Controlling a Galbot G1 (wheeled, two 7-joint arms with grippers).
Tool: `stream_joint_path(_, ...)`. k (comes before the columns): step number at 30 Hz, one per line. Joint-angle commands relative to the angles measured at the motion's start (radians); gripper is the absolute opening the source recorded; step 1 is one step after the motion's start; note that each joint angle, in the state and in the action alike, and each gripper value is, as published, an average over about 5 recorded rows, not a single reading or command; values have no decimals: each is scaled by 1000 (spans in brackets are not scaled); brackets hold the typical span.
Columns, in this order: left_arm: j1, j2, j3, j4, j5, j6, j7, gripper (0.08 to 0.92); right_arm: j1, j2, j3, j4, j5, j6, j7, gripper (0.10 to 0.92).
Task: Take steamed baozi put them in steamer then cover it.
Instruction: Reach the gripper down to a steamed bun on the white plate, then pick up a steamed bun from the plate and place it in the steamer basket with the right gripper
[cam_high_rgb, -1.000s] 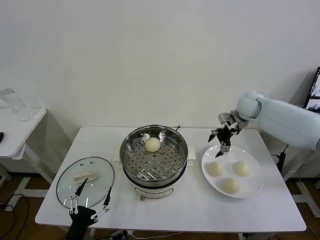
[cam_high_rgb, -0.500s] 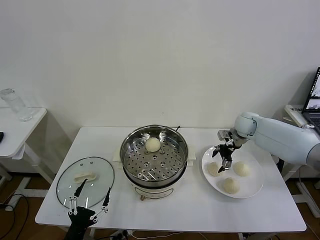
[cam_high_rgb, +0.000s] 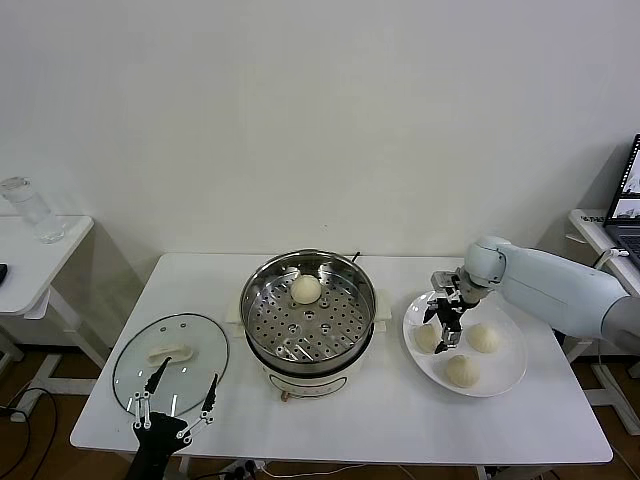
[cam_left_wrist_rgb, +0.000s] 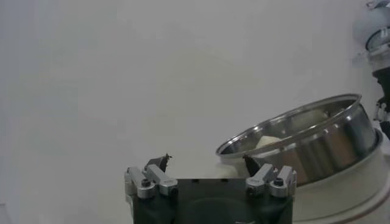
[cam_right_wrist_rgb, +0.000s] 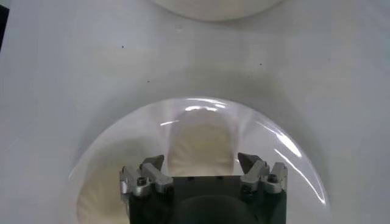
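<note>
The steel steamer (cam_high_rgb: 262, 330) stands mid-table with one baozi (cam_high_rgb: 305, 289) on its perforated tray. Three more baozi lie on a white plate (cam_high_rgb: 508, 384): the left one (cam_high_rgb: 426, 339), a right one (cam_high_rgb: 484, 338) and a near one (cam_high_rgb: 462, 371). My right gripper (cam_high_rgb: 438, 330) is open and low over the left baozi, which shows between its fingers in the right wrist view (cam_right_wrist_rgb: 201, 143). The glass cover (cam_high_rgb: 170, 362) lies flat at the table's front left. My left gripper (cam_high_rgb: 172, 402) is open and empty high over the cover's near edge. The left wrist view shows the steamer (cam_left_wrist_rgb: 317, 137).
A small side table (cam_high_rgb: 30, 262) with a glass jar (cam_high_rgb: 25, 208) stands at the far left. A laptop (cam_high_rgb: 628, 195) sits at the right edge. The wall runs close behind the table.
My right gripper has come down from above the plate's far edge and now sits over the left baozi. The left gripper has barely moved.
</note>
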Motion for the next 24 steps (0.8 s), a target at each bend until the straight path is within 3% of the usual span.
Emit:
stream_joint_path(1,0,0,0,-3,-7,1,0,823,-10,3,5,-4,-13,1,5,761)
stream_joint_path(15,-3,7,-8,-8,-9,-3,4,823,186,-19,-22,57,-34,25,-100,680)
stream_joint_path(24,-11,18,-3,-12,-9,-11,4,823,567,89,-143,171,132,-3,-233,670)
